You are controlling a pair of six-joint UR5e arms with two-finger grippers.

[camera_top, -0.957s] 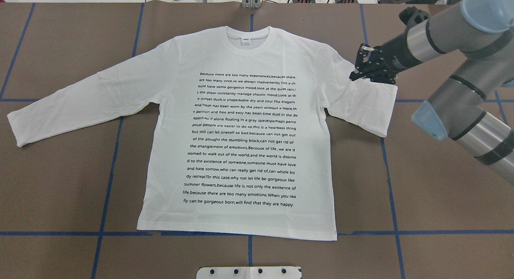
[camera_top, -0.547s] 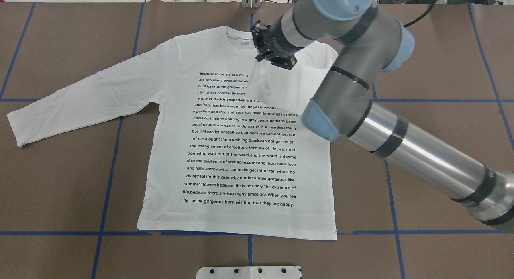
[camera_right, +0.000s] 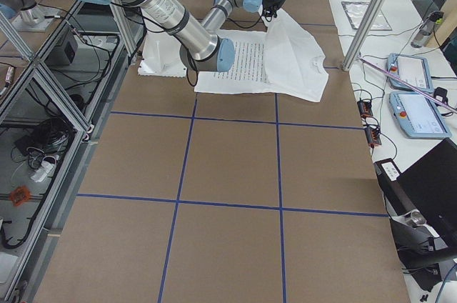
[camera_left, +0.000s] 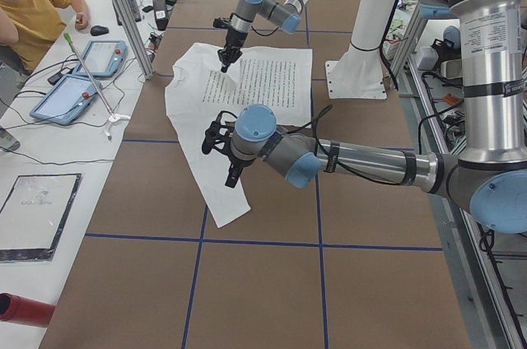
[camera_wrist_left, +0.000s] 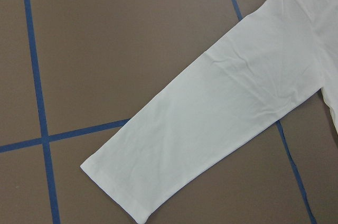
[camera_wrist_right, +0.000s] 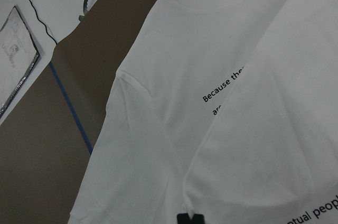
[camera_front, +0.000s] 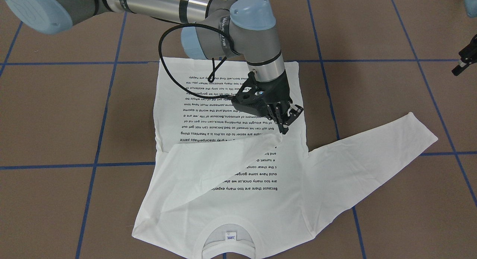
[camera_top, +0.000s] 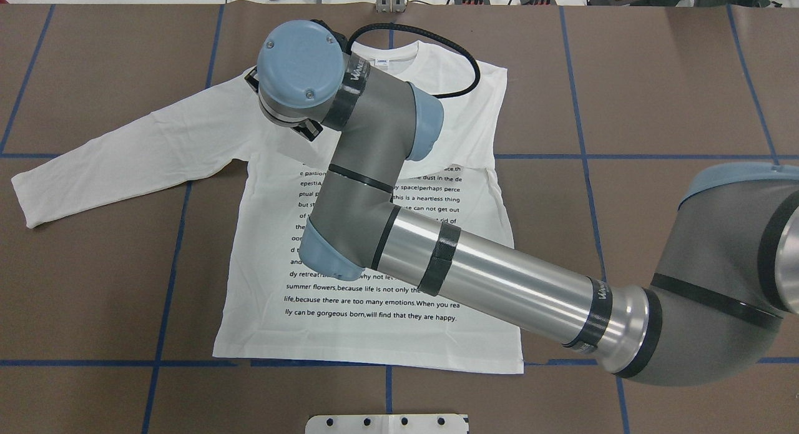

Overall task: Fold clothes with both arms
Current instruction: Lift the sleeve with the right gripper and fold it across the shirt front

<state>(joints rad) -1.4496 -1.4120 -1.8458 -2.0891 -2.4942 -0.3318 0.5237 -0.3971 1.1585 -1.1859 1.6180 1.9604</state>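
We see the right gripper (camera_front: 284, 129) pointing down over the chest of the shirt (camera_top: 256, 284). As far as the front view shows, its black metal fingers (camera_front: 282, 124) are drawn together into one narrow tip, pinching the cuff end of the folded sleeve (camera_front: 223, 158). That sleeve is a smooth white band of soft knit. It runs from the shoulder at 3 o'clock in the overhead view across the upper lines of the black printed text (camera_top: 374, 303), and its end rises to a point at the fingertips. The shirt lies flat and face up on the brown paper table cover (camera_top: 81, 284), which is crossed by blue tape lines (camera_top: 165, 284). Its ribbed round collar (camera_front: 229, 229) is at 12 o'clock overhead and its straight hem at 6. A small label (camera_front: 230, 236) sits inside the neck. The other sleeve (camera_wrist_left: 211, 129) stretches out flat toward 8 o'clock, with slight creases. The left gripper (camera_front: 462, 63) hangs above that sleeve without touching it. Its fingers are wide apart.
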